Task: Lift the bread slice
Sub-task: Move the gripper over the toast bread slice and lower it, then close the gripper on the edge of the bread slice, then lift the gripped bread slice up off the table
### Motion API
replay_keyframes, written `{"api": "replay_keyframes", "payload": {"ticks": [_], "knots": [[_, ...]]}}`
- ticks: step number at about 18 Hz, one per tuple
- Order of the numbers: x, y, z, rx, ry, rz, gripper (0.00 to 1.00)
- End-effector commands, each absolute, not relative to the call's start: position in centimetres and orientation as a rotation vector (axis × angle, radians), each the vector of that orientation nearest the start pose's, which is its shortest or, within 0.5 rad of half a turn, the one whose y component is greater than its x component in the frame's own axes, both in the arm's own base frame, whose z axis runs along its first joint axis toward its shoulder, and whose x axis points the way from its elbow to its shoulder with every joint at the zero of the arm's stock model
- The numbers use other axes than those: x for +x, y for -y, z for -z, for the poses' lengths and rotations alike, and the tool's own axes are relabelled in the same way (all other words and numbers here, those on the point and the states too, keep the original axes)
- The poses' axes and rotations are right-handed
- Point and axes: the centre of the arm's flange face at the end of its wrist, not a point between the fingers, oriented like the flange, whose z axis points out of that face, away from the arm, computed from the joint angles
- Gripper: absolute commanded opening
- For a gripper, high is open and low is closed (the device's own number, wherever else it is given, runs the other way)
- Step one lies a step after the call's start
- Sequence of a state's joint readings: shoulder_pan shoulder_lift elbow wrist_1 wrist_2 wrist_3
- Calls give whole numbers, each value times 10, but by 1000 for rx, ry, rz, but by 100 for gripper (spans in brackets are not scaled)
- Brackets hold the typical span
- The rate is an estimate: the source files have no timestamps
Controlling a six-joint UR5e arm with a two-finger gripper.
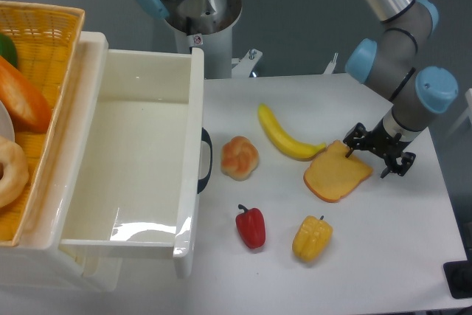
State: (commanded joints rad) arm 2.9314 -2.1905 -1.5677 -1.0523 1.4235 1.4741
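**End effector down at the toast's right corner**

I have the bread slice (337, 173) lying flat on the white desk (391, 256), right of centre, its crust edge showing along the lower side. My end effector (375, 156) is low over the slice's upper right corner, fingers spread apart and released; one dark fingertip (350, 150) sits at the slice's edge, the other (394, 166) is off to the right over bare desk. I can't tell whether that near fingertip actually touches the bread.

Just to the upper left, the banana (284, 135) runs diagonally, its lower tip right beside the slice's top corner. Below the slice sits the yellow bell pepper (311, 237), and left of that the red bell pepper (251, 226), both apart from the bread. The bread roll (240, 157) is further left, near the dark handle of the white bin (140, 160). At the far left edge I see the wicker basket (51, 42) with some food in it, only partly in frame.
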Motion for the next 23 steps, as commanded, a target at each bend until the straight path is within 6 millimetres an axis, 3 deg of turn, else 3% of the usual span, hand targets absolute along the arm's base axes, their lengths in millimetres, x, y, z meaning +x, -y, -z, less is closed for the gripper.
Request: {"api": "replay_keyframes", "payload": {"ticks": [5, 8, 10, 17, 21, 23], "knots": [[-611, -284, -172, -3000, -180, 181, 58], [-614, -284, -175, -2998, -195, 171, 23], [-615, -284, -173, -2997, -208, 173, 11], [-621, -286, -186, -2993, -217, 136, 5], [-625, -286, -209, -2990, -219, 81, 5], [-635, -288, -230, -2986, -224, 17, 5]]}}
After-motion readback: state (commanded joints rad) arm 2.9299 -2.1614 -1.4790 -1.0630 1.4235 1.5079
